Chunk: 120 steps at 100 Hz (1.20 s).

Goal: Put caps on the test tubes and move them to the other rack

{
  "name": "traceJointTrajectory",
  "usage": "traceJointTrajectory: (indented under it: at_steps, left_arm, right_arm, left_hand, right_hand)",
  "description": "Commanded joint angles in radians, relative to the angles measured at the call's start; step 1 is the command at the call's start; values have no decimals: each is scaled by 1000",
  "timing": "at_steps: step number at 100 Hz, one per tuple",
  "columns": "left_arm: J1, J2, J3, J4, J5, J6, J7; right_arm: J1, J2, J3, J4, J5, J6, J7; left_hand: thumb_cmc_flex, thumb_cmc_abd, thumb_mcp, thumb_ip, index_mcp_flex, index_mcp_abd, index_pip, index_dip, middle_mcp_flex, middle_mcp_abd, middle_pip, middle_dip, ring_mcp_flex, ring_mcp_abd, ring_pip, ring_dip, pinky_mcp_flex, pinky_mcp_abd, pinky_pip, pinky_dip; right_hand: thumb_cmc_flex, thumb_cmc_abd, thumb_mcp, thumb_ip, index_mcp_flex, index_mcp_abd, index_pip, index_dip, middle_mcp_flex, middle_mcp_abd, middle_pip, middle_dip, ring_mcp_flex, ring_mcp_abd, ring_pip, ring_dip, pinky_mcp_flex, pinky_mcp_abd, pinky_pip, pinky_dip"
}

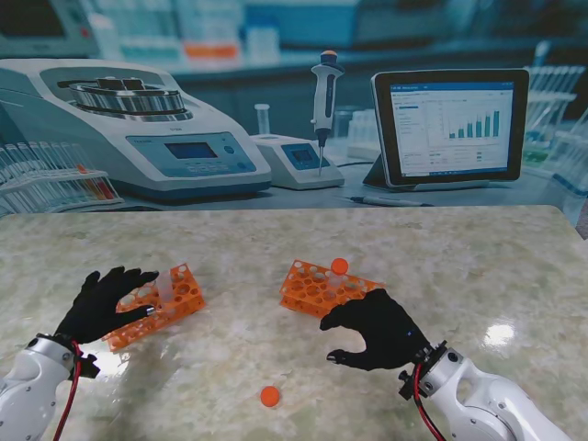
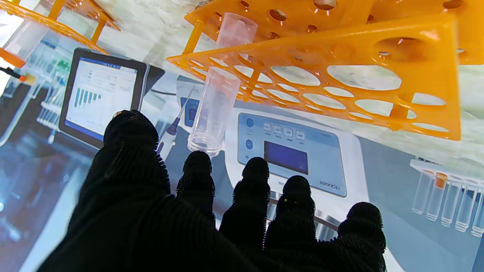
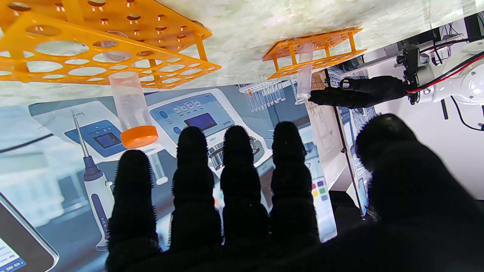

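Note:
An orange rack (image 1: 161, 303) on my left holds one clear uncapped tube (image 1: 165, 286), seen close in the left wrist view as the tube (image 2: 215, 109) standing in the rack (image 2: 378, 56). My left hand (image 1: 104, 303) is open beside that rack, fingertips (image 2: 196, 166) just short of the tube's mouth. A second orange rack (image 1: 322, 287) holds a tube with an orange cap (image 1: 339, 266); the right wrist view shows this capped tube (image 3: 132, 109). My right hand (image 1: 378, 328) hovers open at that rack's near right corner. A loose orange cap (image 1: 269, 396) lies nearer to me.
The marble table top (image 1: 478, 266) ends at a backdrop picturing lab equipment (image 1: 138, 129) and a tablet (image 1: 450, 129). The right wrist view also shows the far rack (image 3: 314, 53) and my left hand (image 3: 359, 92).

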Motion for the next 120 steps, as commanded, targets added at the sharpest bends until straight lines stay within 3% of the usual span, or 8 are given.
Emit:
traceJointTrajectory:
  at_steps: [1, 43, 66, 103, 120]
  left_arm:
    - [9, -1, -5, -4, 3, -1, -2]
    - [-1, 1, -13, -9, 12, 17, -8]
    - [-9, 2, -10, -16, 2, 6, -18]
    - [-13, 3, -10, -62, -22, -8, -48]
    - [-14, 3, -11, -82, -33, -14, -61]
  right_arm:
    - [-7, -1, -1, -4, 1, 2, 2]
    - [-7, 0, -2, -5, 2, 2, 5]
    - [-7, -1, -1, -5, 2, 2, 4]
    - [-8, -1, 0, -6, 2, 1, 4]
    - [-9, -1, 1, -6, 1, 0, 3]
  left_hand:
    - [5, 28, -13, -16, 49, 95, 63, 28, 6, -1, -8, -12, 3, -12, -7, -2, -16, -19, -28, -3]
    - [4, 31, -14, -16, 42, 126, 47, 17, -5, -2, -10, -12, -2, -16, -8, -2, -16, -19, -24, 6]
    - [5, 32, -14, -16, 19, 68, 37, 12, -3, -2, -10, -12, 2, -15, -6, -1, -17, -17, -24, 9]
    - [6, 36, -13, -15, -7, 71, 25, 4, 1, -1, -10, -12, 10, -13, -5, 1, -17, -17, -20, 18]
    - [10, 36, -13, -15, -9, 39, 26, 4, 7, 1, -9, -12, 15, -12, -3, 1, -17, -16, -18, 22]
  right_hand:
    - [-8, 26, -15, 24, -33, 14, -13, -6, 14, -35, -6, 6, -24, -18, -53, -15, -18, 17, -16, -5]
    - [-9, 26, -16, 24, -34, 11, -13, -6, 13, -36, -7, 6, -25, -18, -54, -15, -17, 17, -15, -5]
    - [-9, 26, -17, 24, -34, 11, -14, -6, 13, -36, -7, 6, -25, -17, -53, -15, -17, 18, -16, -5]
    - [-8, 26, -17, 24, -33, 11, -13, -6, 14, -37, -6, 6, -25, -18, -53, -16, -18, 17, -16, -5]
    - [-7, 26, -17, 24, -33, 12, -13, -6, 13, -36, -7, 6, -27, -15, -54, -16, -18, 17, -16, -5]
